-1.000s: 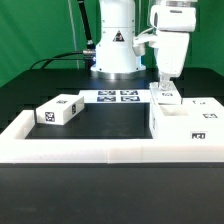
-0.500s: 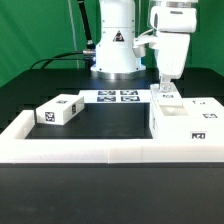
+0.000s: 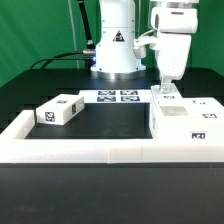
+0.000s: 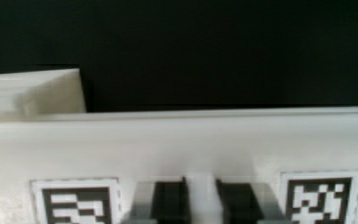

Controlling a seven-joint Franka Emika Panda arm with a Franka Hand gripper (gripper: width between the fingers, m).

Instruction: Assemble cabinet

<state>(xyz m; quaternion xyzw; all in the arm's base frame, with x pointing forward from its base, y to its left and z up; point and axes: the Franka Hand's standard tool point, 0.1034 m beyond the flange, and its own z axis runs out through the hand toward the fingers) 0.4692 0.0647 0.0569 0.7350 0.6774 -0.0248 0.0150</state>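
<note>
The cabinet body point(image 3: 186, 124), a white box open at the top with tags on its front, stands at the exterior view's right. A small tagged white panel point(image 3: 165, 97) lies about flat at its back left corner. My gripper point(image 3: 165, 85) reaches straight down onto that panel. In the wrist view my gripper point(image 4: 201, 197) has a thin white edge between its two dark fingers point(image 4: 169, 200), with a tag on either side on the white panel point(image 4: 194, 145). A separate tagged white block point(image 3: 58, 111) lies at the exterior view's left.
The marker board point(image 3: 118, 97) lies flat in front of the robot base point(image 3: 115, 50). A low white rim point(image 3: 90, 151) borders the black table along the front and left. A green backdrop stands behind.
</note>
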